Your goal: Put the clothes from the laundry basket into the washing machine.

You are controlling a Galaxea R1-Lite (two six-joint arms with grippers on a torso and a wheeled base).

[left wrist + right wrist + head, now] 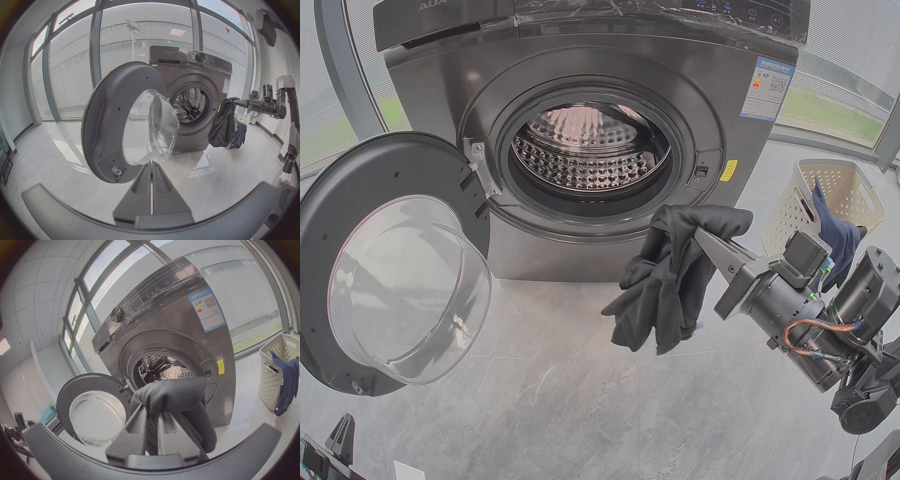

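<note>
Jaws of the right gripper (703,240) are clamping a fold of the dark garment (662,281), letting it hang clear of the floor just outside the drum opening (590,156) of the washing machine (444,94). The door (394,262) is standing wide open to admit it. The left gripper (151,175) is sitting empty with jaws together, and a navy garment (839,240) is draping over the laundry basket (844,187).
</note>
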